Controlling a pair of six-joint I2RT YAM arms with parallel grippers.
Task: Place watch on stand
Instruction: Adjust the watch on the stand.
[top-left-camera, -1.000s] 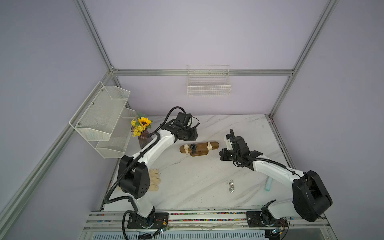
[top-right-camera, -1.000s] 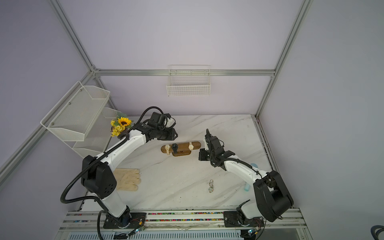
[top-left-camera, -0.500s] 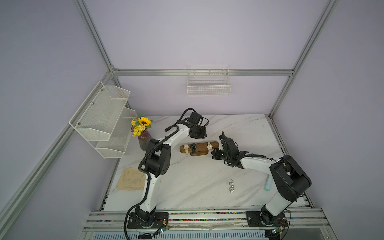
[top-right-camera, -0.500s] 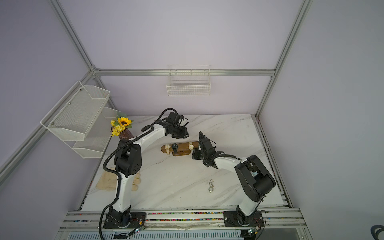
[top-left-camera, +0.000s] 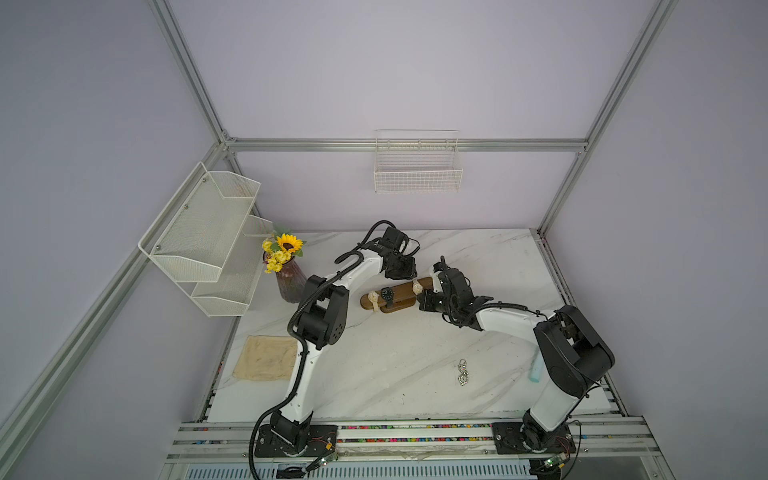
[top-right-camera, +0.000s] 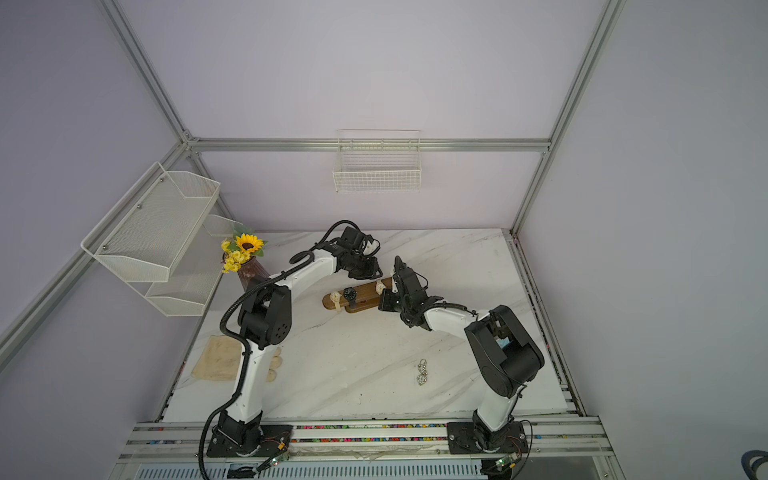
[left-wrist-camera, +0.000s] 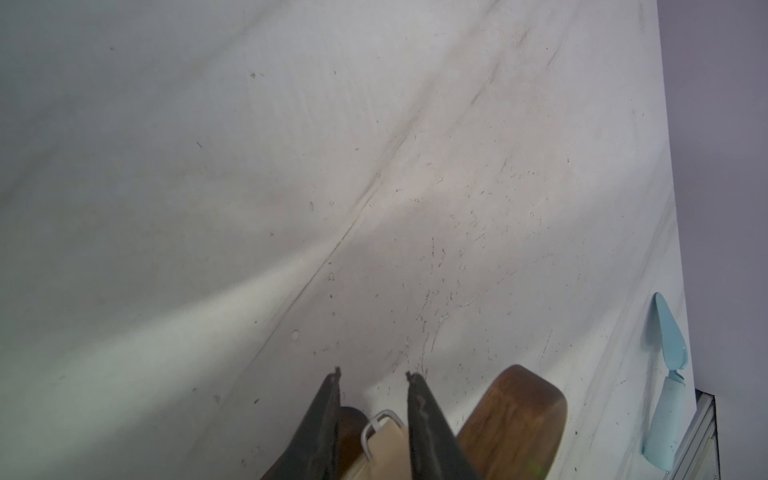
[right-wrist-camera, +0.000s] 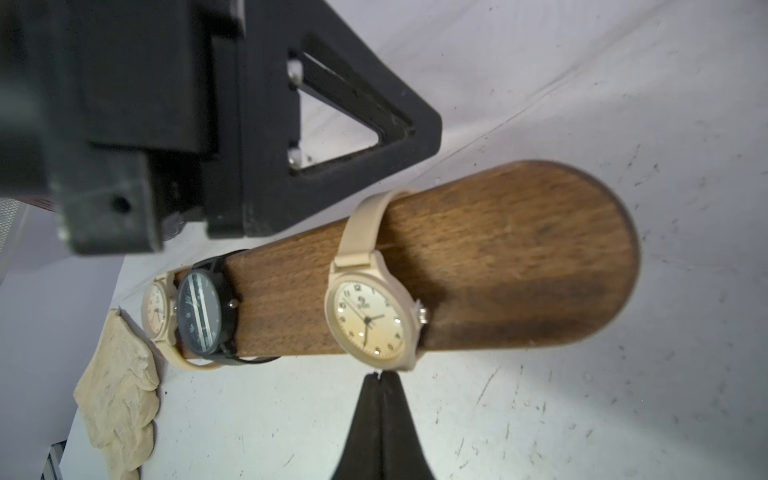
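Observation:
The brown wooden stand (right-wrist-camera: 519, 257) lies on the marble table and shows in both top views (top-left-camera: 395, 296) (top-right-camera: 360, 297). A beige watch (right-wrist-camera: 368, 324) is wrapped round the bar near its right end. A black watch (right-wrist-camera: 199, 316) and a second beige watch (right-wrist-camera: 156, 309) sit further left. My left gripper (left-wrist-camera: 374, 372) reaches over the bar from behind. Its jaws stand partly open around the beige strap end with its metal buckle (left-wrist-camera: 384, 436), with a gap on one side. My right gripper (right-wrist-camera: 380, 374) is shut, its tips right at the beige watch's case.
A vase of sunflowers (top-left-camera: 291, 278) stands left of the stand, under a white wire shelf (top-left-camera: 208, 237). A beige glove (top-left-camera: 266, 357) lies at the front left. A metal keychain (top-left-camera: 463, 372) and a light blue tool (left-wrist-camera: 665, 395) lie at the right.
The left gripper has swung right and come down over the stand's right part. The right gripper has moved left up to the stand's right end.

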